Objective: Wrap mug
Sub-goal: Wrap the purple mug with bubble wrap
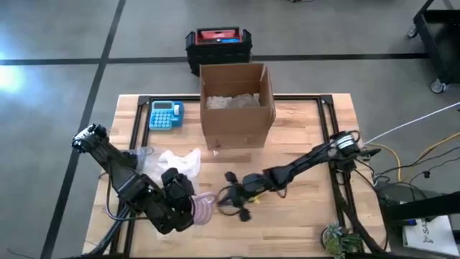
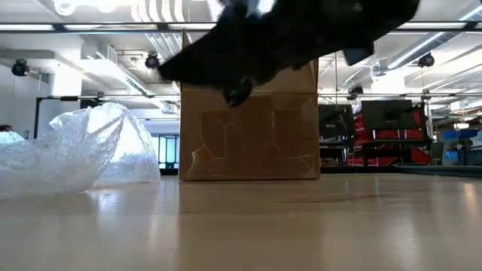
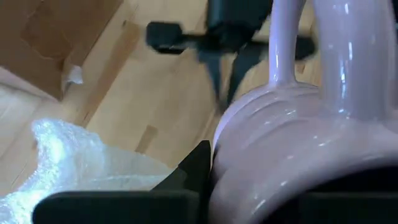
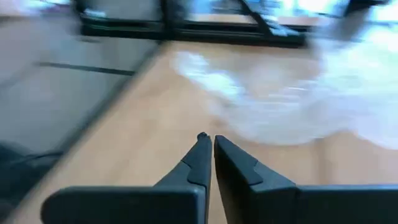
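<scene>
Left gripper [image 1: 192,206] clamps glossy pale-pink mug [image 3: 298,137], handle visible.

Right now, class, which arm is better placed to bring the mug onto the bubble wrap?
Left. Its gripper already holds the pink mug right beside the bubble wrap. The right gripper is empty, jaws shut.

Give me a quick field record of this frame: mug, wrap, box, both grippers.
mug: pink mug, held by left gripper, near table's front edge
wrap: bubble wrap loose on table, beside left arm
box: cardboard box open, at table's back
right gripper: right gripper shut, empty, beside mug
other: blue calculator left of box
</scene>
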Controlling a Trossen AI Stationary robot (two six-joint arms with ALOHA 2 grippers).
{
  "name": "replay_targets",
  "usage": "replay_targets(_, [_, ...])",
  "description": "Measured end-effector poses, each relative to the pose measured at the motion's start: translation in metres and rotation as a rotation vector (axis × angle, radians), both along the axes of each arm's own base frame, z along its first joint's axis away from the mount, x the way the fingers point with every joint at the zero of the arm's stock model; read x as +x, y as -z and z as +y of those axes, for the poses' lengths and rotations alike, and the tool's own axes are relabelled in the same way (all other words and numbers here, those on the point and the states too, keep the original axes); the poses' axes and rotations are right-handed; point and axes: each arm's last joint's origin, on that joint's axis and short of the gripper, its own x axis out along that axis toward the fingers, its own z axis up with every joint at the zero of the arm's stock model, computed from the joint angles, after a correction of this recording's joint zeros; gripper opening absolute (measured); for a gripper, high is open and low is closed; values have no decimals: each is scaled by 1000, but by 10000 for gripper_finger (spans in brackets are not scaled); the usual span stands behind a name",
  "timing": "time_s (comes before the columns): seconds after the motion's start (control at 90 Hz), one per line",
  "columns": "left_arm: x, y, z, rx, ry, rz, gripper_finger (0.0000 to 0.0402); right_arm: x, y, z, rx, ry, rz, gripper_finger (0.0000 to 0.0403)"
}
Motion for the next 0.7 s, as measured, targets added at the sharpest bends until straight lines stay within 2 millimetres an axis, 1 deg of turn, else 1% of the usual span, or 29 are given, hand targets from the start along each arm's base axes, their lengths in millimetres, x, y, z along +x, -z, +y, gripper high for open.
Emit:
replay_targets(0.078, [0,0,0,7,-5,-7,32,17,7,2,-51,68,-5,3])
replay_targets(0.156, [0,0,1,14,-9,-13,32,33,15,6,-79,101,-15,2])
replay_targets(0.311, [-1,-1,1,17,-8,-13,32,58,32,13,-77,141,-21,1])
replay_targets(0.367, [-1,-1,2,25,-8,-14,32,66,35,15,-81,167,-39,0])
replay_targets(0.533, [-3,-3,5,66,-27,-35,32,83,40,17,-103,236,-78,0])
replay_targets(0.633, [-3,-3,5,83,-36,-46,32,89,43,20,-136,236,-91,0])
replay_targets(0.7, [-3,-3,6,92,-37,-43,32,91,48,21,-196,218,-62,0])
